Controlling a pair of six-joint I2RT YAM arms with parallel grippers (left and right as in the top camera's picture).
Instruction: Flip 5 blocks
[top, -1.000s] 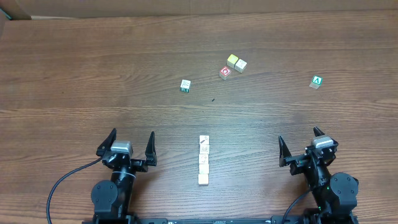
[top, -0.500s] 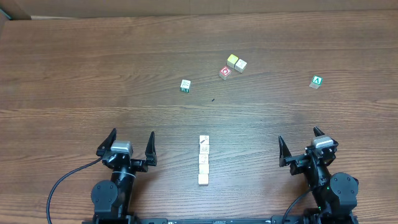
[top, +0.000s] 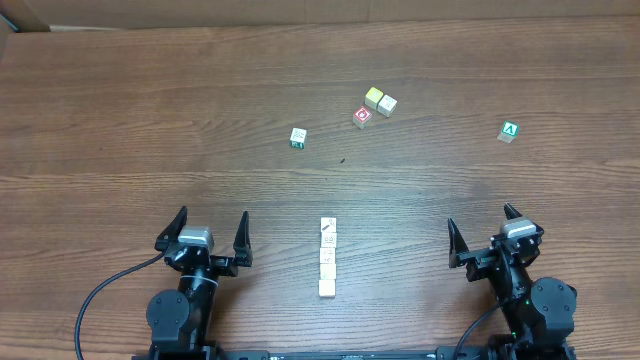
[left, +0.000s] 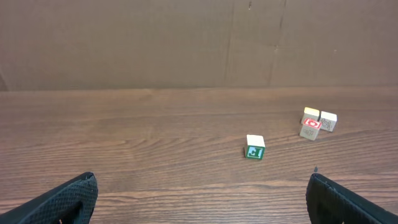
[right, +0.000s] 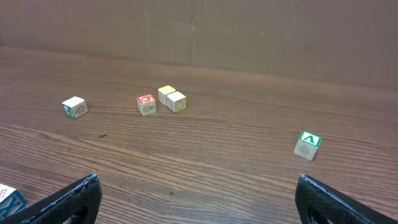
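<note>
While the wooden table lies broad beneath them, the left gripper and right gripper rest at its near edge, jaws spread wide and empty; between them the blocks form a touching column (five, it seems), well apart from the red-marked cube.

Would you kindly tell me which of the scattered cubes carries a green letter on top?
The cube with the green A, standing alone at the far right of the table; the red-marked cube nearer the middle shows a red mark on top instead.
</note>
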